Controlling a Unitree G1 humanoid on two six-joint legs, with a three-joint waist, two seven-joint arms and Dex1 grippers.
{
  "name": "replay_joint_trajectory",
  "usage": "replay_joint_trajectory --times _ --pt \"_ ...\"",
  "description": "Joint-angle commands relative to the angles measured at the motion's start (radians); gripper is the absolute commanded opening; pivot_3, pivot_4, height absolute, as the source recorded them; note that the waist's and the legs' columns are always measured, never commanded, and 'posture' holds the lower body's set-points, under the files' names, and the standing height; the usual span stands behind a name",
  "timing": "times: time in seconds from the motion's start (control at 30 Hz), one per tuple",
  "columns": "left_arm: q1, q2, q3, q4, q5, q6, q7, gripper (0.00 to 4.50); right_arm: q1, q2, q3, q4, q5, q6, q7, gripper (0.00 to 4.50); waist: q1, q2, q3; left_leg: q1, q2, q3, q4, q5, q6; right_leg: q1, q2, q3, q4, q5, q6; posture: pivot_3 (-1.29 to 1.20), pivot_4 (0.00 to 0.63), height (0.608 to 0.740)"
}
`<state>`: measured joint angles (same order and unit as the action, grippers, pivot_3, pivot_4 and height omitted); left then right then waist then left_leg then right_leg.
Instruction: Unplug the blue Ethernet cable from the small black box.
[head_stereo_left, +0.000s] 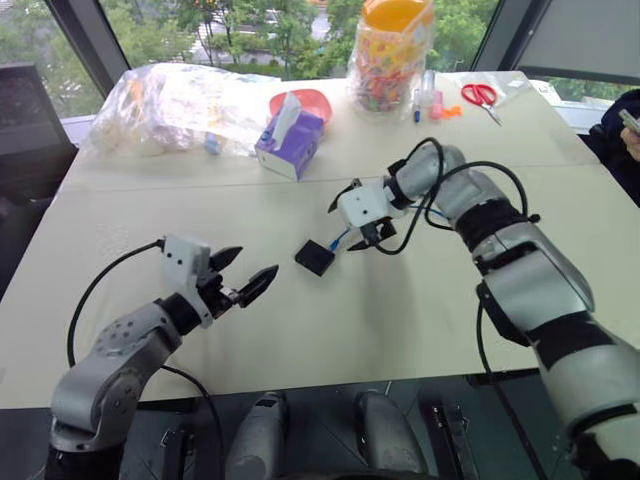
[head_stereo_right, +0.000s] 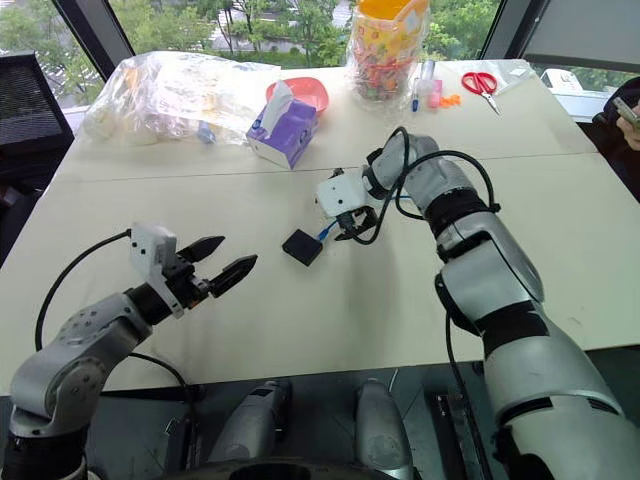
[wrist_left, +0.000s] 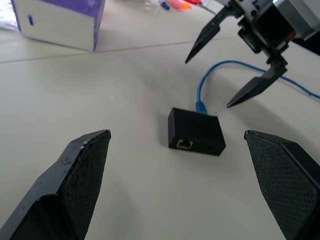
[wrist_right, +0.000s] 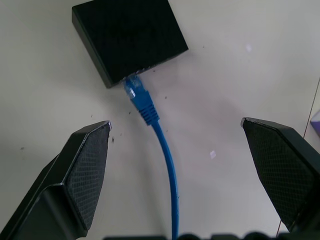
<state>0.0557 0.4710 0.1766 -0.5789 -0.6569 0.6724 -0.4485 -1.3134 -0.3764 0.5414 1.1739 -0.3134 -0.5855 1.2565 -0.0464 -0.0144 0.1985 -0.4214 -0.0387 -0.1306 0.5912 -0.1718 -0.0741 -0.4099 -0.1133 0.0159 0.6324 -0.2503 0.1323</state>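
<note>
Ethernet cable (wrist_right: 165, 160), one blue cord, is still plugged into the far-right side of the one small black box (head_stereo_left: 314, 257), which lies flat near the middle of the table (head_stereo_left: 330, 330); its clear plug (wrist_right: 131, 89) sits in the port with the blue boot just behind it. From the box the cord runs right and away under the right arm. Right gripper (head_stereo_left: 368, 236) hangs just to the right of the box, pointing down and to the left, with both fingers spread and empty on either side of the cord behind the plug; this placement appears intended to let the fingers close on the boot for the pull. Left gripper (head_stereo_left: 252, 270) is also released and empty, held level to the near left of the box and well apart from it, aimed toward it; it is probably positioned to brace the light box, which could otherwise slide along with the cord. A second, unused port (wrist_left: 184, 144) shows on the box's near-left face. At the far edge stand one purple tissue box (head_stereo_left: 288, 140), one clear bag (head_stereo_left: 170, 105), one jar (head_stereo_left: 390, 60) and one pair of red scissors (head_stereo_left: 482, 97).
</note>
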Motion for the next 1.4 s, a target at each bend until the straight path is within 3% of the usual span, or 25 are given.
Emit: replay_joint_trajectory --times 0.03,0.47,0.57,0.8,1.1,1.27,1.4 --pt "0.02 0.012 0.03 -0.061 0.008 -0.037 0.002 4.47 -0.052 0.034 -0.005 0.051 -0.039 -0.042 -0.029 4.36 0.002 0.0 0.0 0.0 0.0 0.0 0.0 0.0 0.0 0.0 0.0 0.0 0.0 0.0 -0.001 0.0 0.15 0.726" --pt "0.043 0.021 0.061 -0.066 0.018 -0.078 0.001 4.47 -0.111 0.11 0.07 0.146 -0.24 -0.061 -0.172 4.36 0.0 0.001 0.0 0.002 0.0 0.0 0.0 0.001 -0.001 0.0 0.001 0.001 0.002 -0.001 -0.003 0.0 0.15 0.726" --pt "0.049 0.017 0.056 -0.068 0.024 -0.087 0.006 4.5 -0.113 0.118 0.074 0.156 -0.261 -0.058 -0.174 3.54 0.0 0.001 0.0 0.003 0.0 0.0 0.0 0.001 -0.001 0.001 0.001 0.001 0.003 -0.001 -0.003 0.0 0.15 0.726" --pt "0.064 0.016 0.057 -0.068 0.034 -0.107 0.011 4.5 -0.109 0.135 0.062 0.164 -0.277 -0.049 -0.151 0.02 -0.001 0.001 0.0 0.005 0.0 0.0 0.0 0.001 -0.001 0.001 0.001 0.002 0.005 -0.001 -0.003 0.0 0.15 0.726" --pt "0.011 0.012 0.128 -0.04 -0.055 -0.087 0.024 4.5 -0.087 0.096 -0.057 0.116 -0.171 -0.118 -0.19 0.02 0.001 0.001 0.0 0.004 0.0 0.0 0.0 0.001 -0.001 0.001 0.001 0.002 0.005 -0.001 -0.003 0.0 0.15 0.726" --pt "-0.117 0.009 0.118 0.022 -0.124 -0.033 0.048 4.5 0.006 0.031 -0.187 -0.012 -0.093 -0.159 -0.448 0.02 0.006 0.0 0.0 0.005 0.0 -0.001 0.001 0.001 -0.001 0.002 0.001 0.001 0.005 -0.001 -0.003 0.0 0.15 0.726" --pt "-0.274 -0.003 0.087 0.101 -0.158 0.012 0.056 4.5 0.145 -0.052 -0.19 -0.219 -0.208 -0.236 -0.77 0.02 0.006 0.0 0.0 0.004 0.0 -0.001 0.001 0.001 -0.002 0.002 0.001 0.002 0.005 0.0 -0.001 0.0 0.15 0.726"
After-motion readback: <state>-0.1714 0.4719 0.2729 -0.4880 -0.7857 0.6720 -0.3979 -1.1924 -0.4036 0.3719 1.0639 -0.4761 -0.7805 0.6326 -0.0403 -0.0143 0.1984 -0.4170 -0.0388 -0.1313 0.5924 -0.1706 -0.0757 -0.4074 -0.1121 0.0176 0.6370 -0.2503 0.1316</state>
